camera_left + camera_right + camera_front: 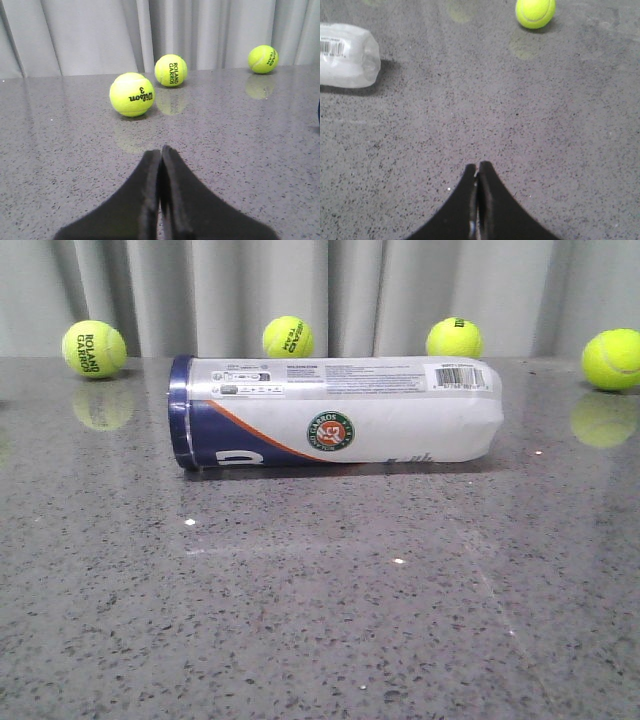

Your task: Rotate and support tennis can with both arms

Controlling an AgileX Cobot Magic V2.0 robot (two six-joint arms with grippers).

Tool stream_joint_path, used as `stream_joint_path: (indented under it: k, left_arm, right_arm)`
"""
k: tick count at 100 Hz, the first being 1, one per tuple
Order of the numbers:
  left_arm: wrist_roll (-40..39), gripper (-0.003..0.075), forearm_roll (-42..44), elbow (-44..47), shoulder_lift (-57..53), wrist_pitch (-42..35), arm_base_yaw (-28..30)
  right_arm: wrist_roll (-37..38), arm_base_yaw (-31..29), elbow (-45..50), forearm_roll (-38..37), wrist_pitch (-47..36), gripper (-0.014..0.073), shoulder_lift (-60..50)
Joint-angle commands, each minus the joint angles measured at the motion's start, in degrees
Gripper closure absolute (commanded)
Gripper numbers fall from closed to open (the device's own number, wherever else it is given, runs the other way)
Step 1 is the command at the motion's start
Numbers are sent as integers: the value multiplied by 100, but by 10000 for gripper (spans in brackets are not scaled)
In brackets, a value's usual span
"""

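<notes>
Nothing of the task looks done yet: the can (pixel 335 412) lies on its side on the grey surface (pixel 320 620), navy rim toward the robot's left and its clear closed end toward the right, with four balls well behind it near the curtain and neither arm showing in the front view. The left end effector (pixel 161 152) is closed on nothing, pointing at a Wilson ball (pixel 132 94) (not the can), and the right end effector (pixel 477 167) is likewise closed and empty, hanging above bare surface well apart from the can's clear end. Rotating and supporting both remain, I judge.
</notes>
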Motion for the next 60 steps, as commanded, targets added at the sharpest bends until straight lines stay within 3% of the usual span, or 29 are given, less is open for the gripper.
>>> stream_joint_path:
  k: [1, 37, 60]
  left_arm:
    - [-43, 740, -37, 264, -193, -427, 6]
    - [-43, 740, -188, 197, -193, -533, 6]
    - [-43, 740, -319, -458, 106, -283, 6]
  right_arm:
    - [20, -2, -140, -376, -244, 661, -141]
    - [20, -2, -134, -423, -26, 661, -262]
    - [20, -2, -134, -423, 1, 661, -262]
